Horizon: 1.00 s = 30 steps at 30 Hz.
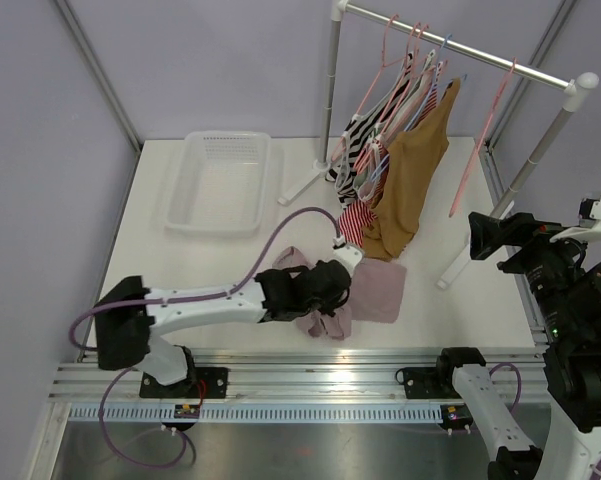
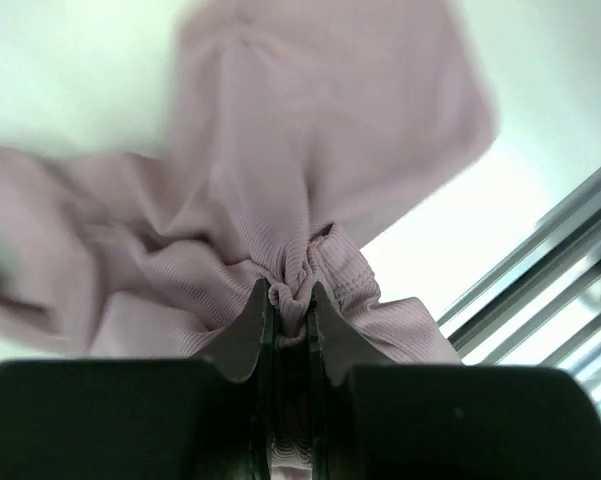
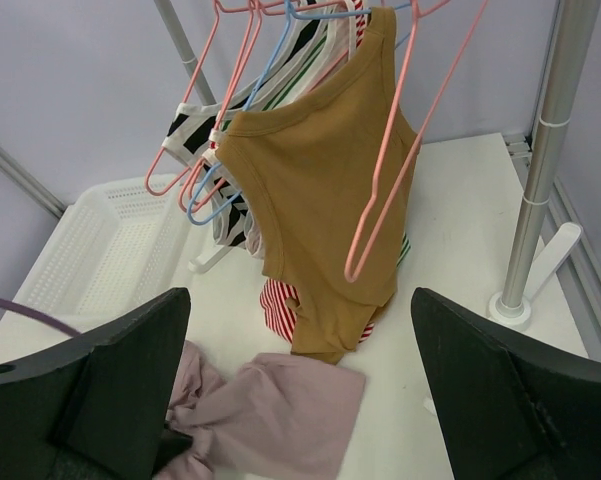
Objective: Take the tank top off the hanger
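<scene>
Closest to the lens, in the left wrist view, the left gripper (image 2: 290, 300) has its two jaws pressed together on a bunched fold of the pink tank top (image 2: 310, 150); the ribbed cloth is squeezed between them, so we count this gripper as closed on the garment. From the top view the pink tank top lies crumpled on the table (image 1: 450, 300), at the near side, just below the rack (image 1: 460, 50); no hanger is inside it as far as we can see. One empty pink hanger (image 1: 480, 140) hangs on the right part of the rail; we cannot say it is the one that carried this top. The right gripper (image 3: 300, 300) has its fingers spread wide and holds nothing; it waits at the right, facing the mustard tank top (image 3: 320, 220), which hangs on its hanger beside the striped tops (image 1: 360, 150).

We judge that the pulling-off itself is finished for the pink piece, and the step in hand is to pick it up off the table. The next move, in our opinion, asks the left jaws to stay shut and the arm to rise, so the cloth comes up with it; the white basket (image 1: 185, 180) at the far left may be a place for it, but the task does not say this.
</scene>
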Motion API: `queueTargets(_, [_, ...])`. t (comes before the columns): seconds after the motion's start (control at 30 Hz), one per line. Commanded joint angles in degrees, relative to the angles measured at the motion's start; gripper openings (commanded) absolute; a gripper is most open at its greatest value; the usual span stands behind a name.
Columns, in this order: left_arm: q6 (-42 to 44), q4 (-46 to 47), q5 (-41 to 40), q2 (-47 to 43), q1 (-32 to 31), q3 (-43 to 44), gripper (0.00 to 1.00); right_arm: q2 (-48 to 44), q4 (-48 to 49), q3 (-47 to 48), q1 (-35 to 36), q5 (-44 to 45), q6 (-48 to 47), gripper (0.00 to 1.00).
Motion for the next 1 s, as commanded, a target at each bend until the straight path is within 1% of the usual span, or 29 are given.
queueTargets(0.0, [-0.5,-1.2,-12.4,-11.3,0.1,0.5,0.0,-0.2,1.2,-0.8,-0.2,0.9,-1.2,0.99])
queueTargets(0.1, [-0.3,-5.7,-19.7,-16.6,0.2,2.4,0.0,0.4,1.2,-0.6,-0.1,0.4,-1.0,1.0])
queueTargets(0.2, [0.8,-10.3,-25.9,-19.8,1.3,6.7,0.0,0.4,1.6,-0.6,-0.1,0.3,-0.7,1.0])
queueTargets(0.23, [1.0,-11.2,-27.1,-20.5,2.6,9.3,0.0,0.3,1.8,-0.6,-0.2,0.3,-0.5,0.99])
queueTargets(0.3, [3.4,-12.3,-27.8,-21.4,5.0,11.5,0.0,0.3,2.1,-0.6,-0.1,-0.1,-0.1,1.0])
queueTargets(0.33, [4.0,-12.4,-27.3,-21.9,8.5,12.8,0.0,0.4,2.2,-0.6,-0.2,-0.4,0.1,0.99])
queueTargets(0.4, [6.2,-12.5,-23.2,-22.0,12.7,17.1,0.0,0.5,2.1,-0.4,-0.1,-1.1,0.4,0.99])
queueTargets(0.43, [6.8,-12.6,-21.6,-21.4,16.8,18.8,0.0,0.7,2.0,-0.4,-0.1,-1.1,0.4,1.0])
queueTargets(0.5, [8.8,-13.4,-18.5,-20.5,20.7,24.3,0.0,0.7,1.9,-0.3,-0.1,-1.1,0.6,1.0])
queueTargets(0.53, [9.2,-14.3,-17.9,-19.5,22.5,26.4,0.0,0.4,2.1,-0.5,-0.1,-1.1,0.7,1.0])
queueTargets(0.57, [10.2,-15.0,-16.6,-17.7,26.1,29.0,0.0,0.2,2.6,-0.9,-0.1,-1.2,0.9,1.0])
queueTargets(0.6, [10.8,-16.0,-15.7,-16.4,27.9,33.0,0.0,-0.1,3.7,-1.3,-0.1,-2.5,1.6,0.99])
queueTargets(0.63, [11.2,-16.5,-14.6,-15.4,31.7,35.2,0.0,-1.0,4.6,-2.4,-0.1,-3.4,2.0,0.99])
queueTargets(0.7, [11.9,-18.2,-9.6,-11.9,35.7,40.6,0.0,-2.0,7.5,-3.9,-0.2,-5.9,3.9,0.99])
queueTargets(0.73, [12.3,-17.9,-7.9,-10.9,37.6,41.5,0.0,-3.1,8.6,-5.5,-0.2,-6.5,4.4,0.99])
queueTargets(0.77, [13.0,-17.5,-4.2,-9.8,41.3,42.1,0.0,-3.4,9.8,-6.1,-0.1,-6.9,4.8,1.0])
queueTargets(0.8, [13.2,-16.8,-2.4,-7.9,43.0,42.9,0.0,-3.6,10.7,-6.3,-0.1,-6.9,5.9,0.99])
queueTargets(0.83, [13.3,-16.4,-0.9,-6.6,46.4,44.0,0.0,-3.2,10.6,-6.1,-0.1,-7.3,6.3,0.99])
queueTargets(0.87, [13.3,-16.4,2.3,-5.4,47.9,45.1,0.0,-2.8,9.9,-5.8,-0.1,-7.9,6.4,0.99])
queueTargets(0.9, [13.2,-16.2,3.6,-2.5,49.4,45.9,0.0,-2.3,9.4,-5.5,-0.1,-9.2,6.5,1.0])
queueTargets(0.93, [13.1,-16.0,6.3,-1.1,52.2,47.4,0.0,-1.3,8.8,-4.8,-0.1,-9.9,6.5,0.99])
queueTargets(0.97, [12.7,-15.3,8.1,0.4,53.5,48.2,0.0,-1.0,8.5,-4.5,-0.1,-10.5,6.5,1.0])
